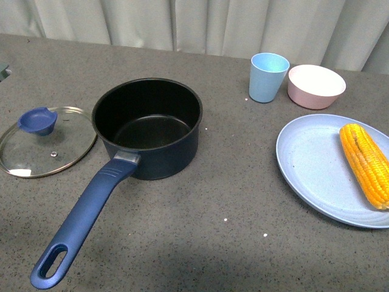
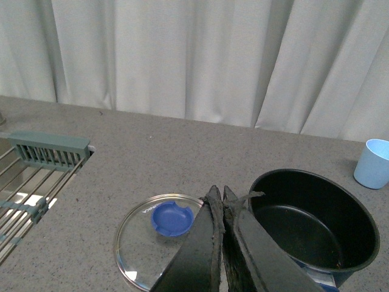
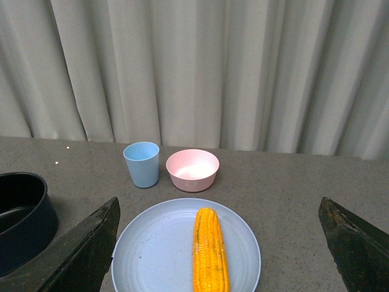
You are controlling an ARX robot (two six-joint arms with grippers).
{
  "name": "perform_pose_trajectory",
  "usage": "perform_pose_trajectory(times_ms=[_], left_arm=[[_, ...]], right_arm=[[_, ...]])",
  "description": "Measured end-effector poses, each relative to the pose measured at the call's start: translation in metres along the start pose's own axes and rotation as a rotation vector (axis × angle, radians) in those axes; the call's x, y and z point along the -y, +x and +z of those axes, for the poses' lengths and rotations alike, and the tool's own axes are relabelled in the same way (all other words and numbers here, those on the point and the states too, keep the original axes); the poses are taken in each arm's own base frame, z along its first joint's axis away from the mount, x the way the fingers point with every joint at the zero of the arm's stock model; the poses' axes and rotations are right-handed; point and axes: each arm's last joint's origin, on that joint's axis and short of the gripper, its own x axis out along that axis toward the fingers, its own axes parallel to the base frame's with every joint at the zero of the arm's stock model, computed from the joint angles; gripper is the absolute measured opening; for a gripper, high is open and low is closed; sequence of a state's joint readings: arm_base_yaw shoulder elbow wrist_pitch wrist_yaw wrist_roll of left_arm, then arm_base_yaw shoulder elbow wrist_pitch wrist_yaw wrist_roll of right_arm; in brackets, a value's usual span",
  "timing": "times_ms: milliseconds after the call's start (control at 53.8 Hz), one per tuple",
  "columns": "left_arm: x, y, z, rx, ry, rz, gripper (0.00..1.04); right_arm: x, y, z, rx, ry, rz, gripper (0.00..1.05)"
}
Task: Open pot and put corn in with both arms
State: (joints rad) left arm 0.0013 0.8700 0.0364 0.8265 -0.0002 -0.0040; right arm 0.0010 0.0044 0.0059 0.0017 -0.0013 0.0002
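Pot (image 1: 149, 131): uncovered, empty, handle twd robot.
Lid (image 1: 48, 143): lay flat just left of pot.
Corn (image 1: 364, 164): lay on plate (image 1: 310, 164), well right of pot.
L gripper (image 2: 222, 198): jaws pressed together, empty.
R gripper (image 3: 219, 204): jaws wide, nothing held.

We find no text, label, brand, number or sign that we can read in any of these views. In the left wrist view the glass lid (image 2: 137, 249) seems to carry a faint pale mark beside its blue knob (image 2: 172, 218). It is too small and blurred for us to tell whether it is lettering.
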Motion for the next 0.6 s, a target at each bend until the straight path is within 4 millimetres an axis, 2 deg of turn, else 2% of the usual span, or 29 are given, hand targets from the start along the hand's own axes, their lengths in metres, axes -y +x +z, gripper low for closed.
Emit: perform_pose_trajectory(times_ms=[595], left_arm=[[0.000,-0.031,0.009,0.027,0.000,-0.001,0.04]], right_arm=[[0.000,0.000,0.000,0.000,0.000,0.000,0.96]])
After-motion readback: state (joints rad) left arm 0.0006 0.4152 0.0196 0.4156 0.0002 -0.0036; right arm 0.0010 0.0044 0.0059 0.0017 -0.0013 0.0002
